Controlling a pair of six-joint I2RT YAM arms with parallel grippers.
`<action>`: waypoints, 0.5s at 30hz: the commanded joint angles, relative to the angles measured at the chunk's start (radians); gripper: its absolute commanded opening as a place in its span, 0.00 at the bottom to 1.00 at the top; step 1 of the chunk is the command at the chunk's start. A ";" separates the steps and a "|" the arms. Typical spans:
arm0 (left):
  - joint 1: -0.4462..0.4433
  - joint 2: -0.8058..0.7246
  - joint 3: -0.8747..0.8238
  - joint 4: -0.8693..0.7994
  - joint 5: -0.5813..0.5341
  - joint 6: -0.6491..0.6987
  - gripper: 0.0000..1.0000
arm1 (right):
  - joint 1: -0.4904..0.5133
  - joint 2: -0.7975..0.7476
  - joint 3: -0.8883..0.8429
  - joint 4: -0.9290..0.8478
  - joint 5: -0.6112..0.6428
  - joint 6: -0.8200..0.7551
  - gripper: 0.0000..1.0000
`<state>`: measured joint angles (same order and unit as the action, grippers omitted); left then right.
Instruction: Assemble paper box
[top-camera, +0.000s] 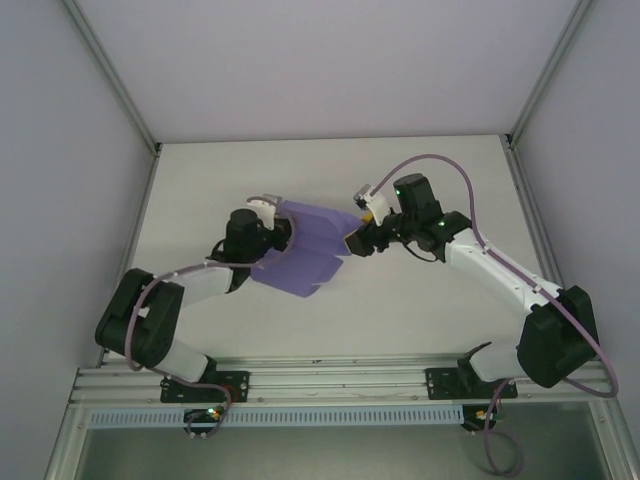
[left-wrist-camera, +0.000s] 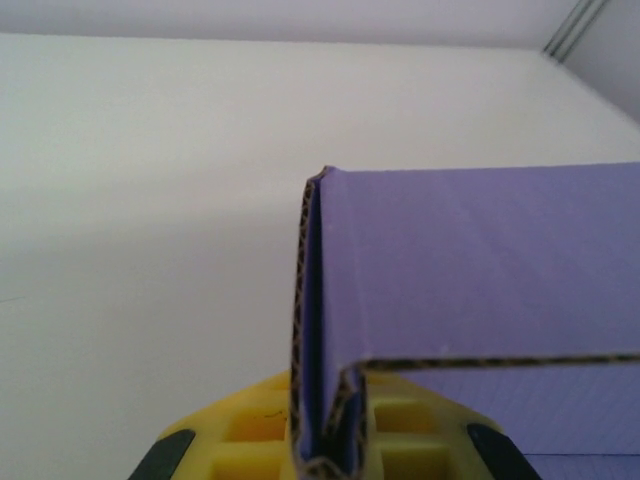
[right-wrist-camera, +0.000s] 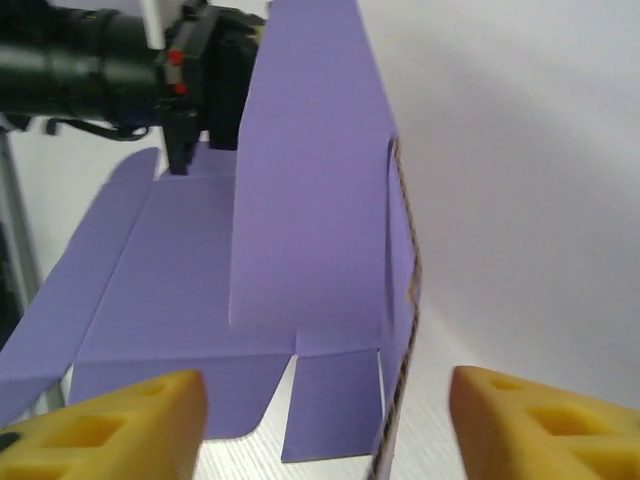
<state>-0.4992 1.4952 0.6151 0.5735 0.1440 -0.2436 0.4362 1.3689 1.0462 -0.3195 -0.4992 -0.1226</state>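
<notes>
Left gripper (left-wrist-camera: 325, 445): pressed shut on a doubled wall of the box (left-wrist-camera: 480, 270), corrugated edge upright between the pads, remaining panel running off to their right. Right gripper (right-wrist-camera: 325, 420): spread wide, the sheet's upright side edge standing between the fingers, touching neither. For a clean fold, probably best: left pinch firm at the crease, right fingers closed low on that edge before pushing.

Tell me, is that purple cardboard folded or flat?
Partly folded. One panel of the paper box stands upright, its doubled edge pinched in the left gripper; the other panels and flaps are spread out flat.
</notes>
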 joint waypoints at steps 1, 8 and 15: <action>-0.061 -0.039 0.028 -0.127 -0.226 0.093 0.00 | -0.008 -0.069 -0.030 0.017 0.107 0.033 0.75; -0.071 -0.038 0.004 -0.115 -0.238 0.038 0.00 | -0.008 -0.134 -0.074 0.101 0.347 0.051 1.00; -0.085 -0.054 0.003 -0.113 -0.210 0.027 0.00 | -0.004 -0.004 -0.031 0.142 0.369 0.059 1.00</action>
<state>-0.5755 1.4750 0.6182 0.4553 -0.0654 -0.2066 0.4343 1.3045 0.9855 -0.2146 -0.1780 -0.0788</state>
